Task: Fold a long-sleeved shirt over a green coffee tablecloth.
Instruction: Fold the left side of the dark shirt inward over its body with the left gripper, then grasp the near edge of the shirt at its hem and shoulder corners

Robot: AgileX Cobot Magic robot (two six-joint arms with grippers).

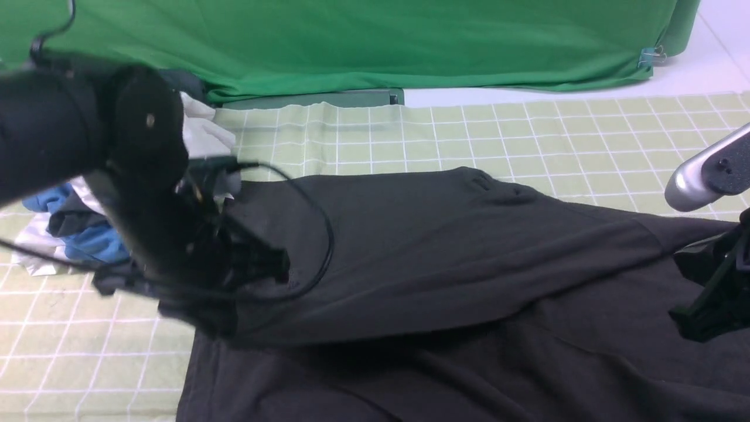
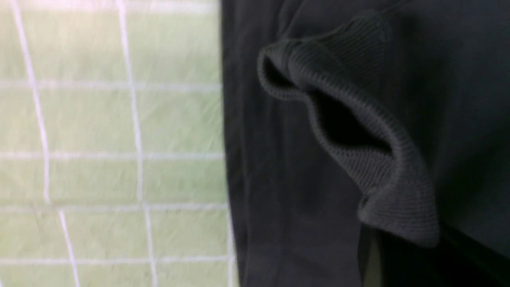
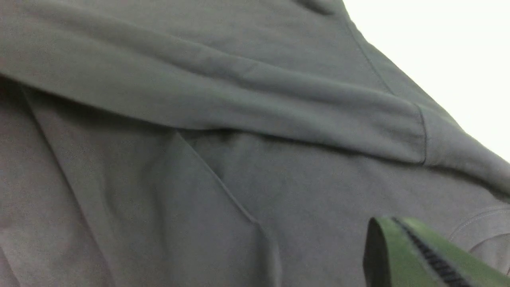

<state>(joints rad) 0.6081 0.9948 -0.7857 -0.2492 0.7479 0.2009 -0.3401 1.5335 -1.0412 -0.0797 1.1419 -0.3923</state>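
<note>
A sleeve is held up by the left robot arm as a black long-sleeved shirt [image 1: 439,252] is laid out for folding on the green coffee tablecloth [image 1: 527,135], whose white grid is left bare beyond the garment's far and left edges. The shirt is spread across the near and middle part of the cloth. Its upper layer is raised in a long band from side to side, and a shadow is cast beneath the near edge. The left gripper [image 1: 275,266] is seen closed at the garment's left side, with cloth apparently pinched in it. A ribbed cuff [image 2: 358,159] is shown drooping in the left wrist view, which suggests the sleeve is held up so that it can be carried inward. The right gripper [image 1: 703,305] is closed at the shirt's right side, one green finger [image 3: 398,255] being visible over the fabric, and no cloth is seen caught between the jaws. The left hold is judged to be set on the sleeve so that it can be laid across the shirt. A pile of white, blue and grey garments [image 1: 64,234] is set apart at the far left, and a deep green backdrop [image 1: 351,41] is hung behind.
</note>
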